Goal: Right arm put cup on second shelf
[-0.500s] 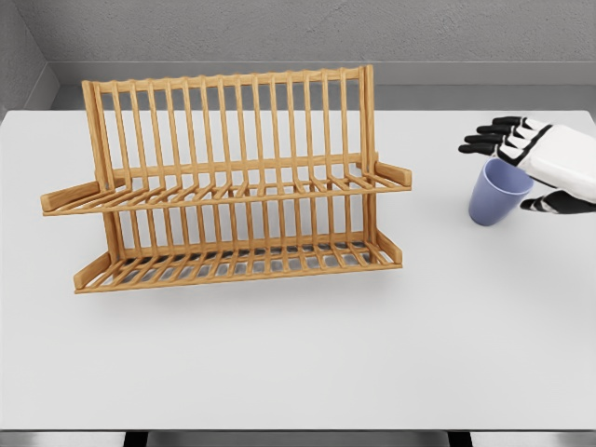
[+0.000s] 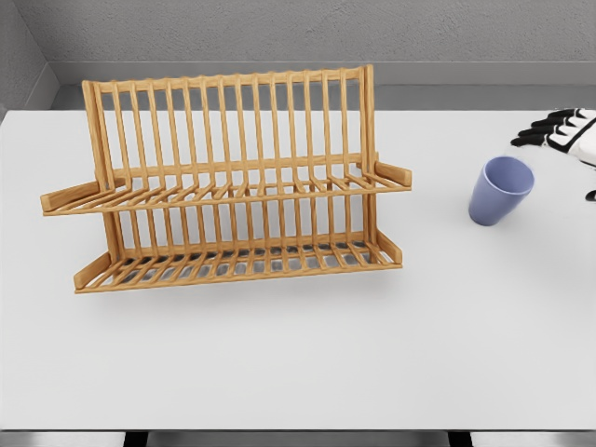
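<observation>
1. Head view: I see the blue cup (image 2: 500, 190) upright on the white table (image 2: 298, 354), well right of the wooden dish rack (image 2: 228, 182).
2. My right hand (image 2: 564, 132) sits just beyond the cup, up and right of it, apart, fingers spread loosely, holding nothing.

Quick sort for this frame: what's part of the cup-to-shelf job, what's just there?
Job items:
- blue cup, upright on the table, not held
- wooden rack, both shelves bare
- right hand, at the right edge, apart from the cup, fingers extended

Just there:
- white table
- grey wall behind
</observation>
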Tool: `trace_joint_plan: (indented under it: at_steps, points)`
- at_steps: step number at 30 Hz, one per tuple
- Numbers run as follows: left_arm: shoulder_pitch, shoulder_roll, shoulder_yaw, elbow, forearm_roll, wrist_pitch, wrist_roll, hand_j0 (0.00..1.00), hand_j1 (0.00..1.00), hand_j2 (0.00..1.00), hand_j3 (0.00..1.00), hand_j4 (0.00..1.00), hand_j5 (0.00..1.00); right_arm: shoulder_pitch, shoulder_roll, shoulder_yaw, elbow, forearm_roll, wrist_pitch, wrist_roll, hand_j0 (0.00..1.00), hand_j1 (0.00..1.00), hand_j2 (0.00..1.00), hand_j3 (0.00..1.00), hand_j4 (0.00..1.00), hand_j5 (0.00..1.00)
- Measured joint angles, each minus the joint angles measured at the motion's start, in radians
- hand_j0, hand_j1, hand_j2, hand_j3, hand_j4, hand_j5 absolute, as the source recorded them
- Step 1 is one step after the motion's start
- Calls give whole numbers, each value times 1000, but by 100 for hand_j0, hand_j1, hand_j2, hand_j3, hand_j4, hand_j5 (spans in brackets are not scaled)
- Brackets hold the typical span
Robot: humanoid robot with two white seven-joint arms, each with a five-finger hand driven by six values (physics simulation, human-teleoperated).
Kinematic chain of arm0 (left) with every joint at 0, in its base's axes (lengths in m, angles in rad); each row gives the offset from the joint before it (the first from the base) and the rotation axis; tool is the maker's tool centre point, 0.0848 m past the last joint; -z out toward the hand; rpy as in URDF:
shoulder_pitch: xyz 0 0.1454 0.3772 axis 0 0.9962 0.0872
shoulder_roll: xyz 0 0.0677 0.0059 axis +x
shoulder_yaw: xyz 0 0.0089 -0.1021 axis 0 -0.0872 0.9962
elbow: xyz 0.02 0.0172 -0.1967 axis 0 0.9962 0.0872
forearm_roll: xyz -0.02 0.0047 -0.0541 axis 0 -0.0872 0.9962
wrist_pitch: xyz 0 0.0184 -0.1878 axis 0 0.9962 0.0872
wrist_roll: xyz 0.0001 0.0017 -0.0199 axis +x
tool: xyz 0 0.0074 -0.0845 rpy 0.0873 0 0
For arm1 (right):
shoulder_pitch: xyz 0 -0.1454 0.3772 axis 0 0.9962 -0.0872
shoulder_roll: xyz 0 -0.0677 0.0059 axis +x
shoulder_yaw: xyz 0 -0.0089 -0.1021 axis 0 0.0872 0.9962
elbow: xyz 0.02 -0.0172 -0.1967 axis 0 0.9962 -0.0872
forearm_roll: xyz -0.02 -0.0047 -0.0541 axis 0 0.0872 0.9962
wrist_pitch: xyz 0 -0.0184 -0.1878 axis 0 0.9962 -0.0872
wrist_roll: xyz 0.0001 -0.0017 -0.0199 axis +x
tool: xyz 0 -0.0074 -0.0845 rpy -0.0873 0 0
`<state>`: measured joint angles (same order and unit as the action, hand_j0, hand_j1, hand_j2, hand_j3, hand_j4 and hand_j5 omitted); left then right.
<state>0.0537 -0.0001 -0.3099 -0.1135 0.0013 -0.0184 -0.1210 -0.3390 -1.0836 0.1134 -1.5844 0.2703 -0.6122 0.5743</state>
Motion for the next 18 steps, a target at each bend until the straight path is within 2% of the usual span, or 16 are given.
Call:
trace_joint_plan:
  at_steps: [1,2,4,6,9,18]
  points:
    - [0,0,0,0,0,0,0,100,100,100,100,100,100,-18,4,4,14,0,0,10,100,100,100,100,100,100]
    - [0,0,0,0,0,0,0,100,100,100,100,100,100,-65,10,16,27,6,-4,19,100,100,100,100,100,100]
    - [0,0,0,0,0,0,0,100,100,100,100,100,100,-210,33,97,79,-4,2,27,100,100,100,100,100,100]
    - [0,0,0,0,0,0,0,100,100,100,100,100,100,-210,53,188,126,1,0,32,100,100,100,100,100,100]
    - [0,0,0,0,0,0,0,100,100,100,100,100,100,-216,64,274,167,3,-1,35,100,100,100,100,100,100]
    - [0,0,0,0,0,0,0,100,100,100,100,100,100,-282,92,313,224,12,-1,37,100,100,100,100,100,100]
